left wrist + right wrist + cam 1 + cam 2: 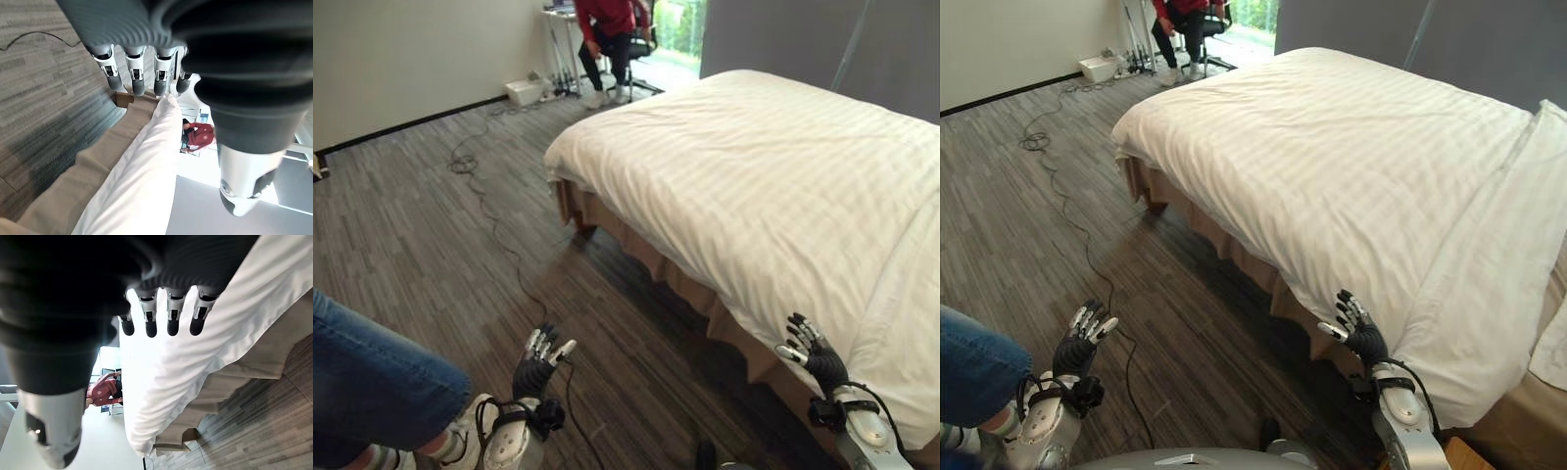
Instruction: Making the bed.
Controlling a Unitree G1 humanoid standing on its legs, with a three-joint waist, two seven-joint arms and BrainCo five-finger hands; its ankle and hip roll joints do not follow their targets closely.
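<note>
A bed with a white striped duvet spread over it fills the right of the eye views; a tan bed skirt hangs below the duvet's edge. My right hand is raised beside the duvet's near side edge, fingers straight and apart, holding nothing. My left hand hangs over the wood floor well left of the bed, fingers straight, empty. In the right wrist view the fingers point at the duvet. The left wrist view has straight fingers with the bed's side beyond.
A person in jeans and a sneaker stands close at my lower left. Another person in a red top sits on a chair at the far wall. A black cable runs across the floor. A white sheet or pillow edge lies at the right.
</note>
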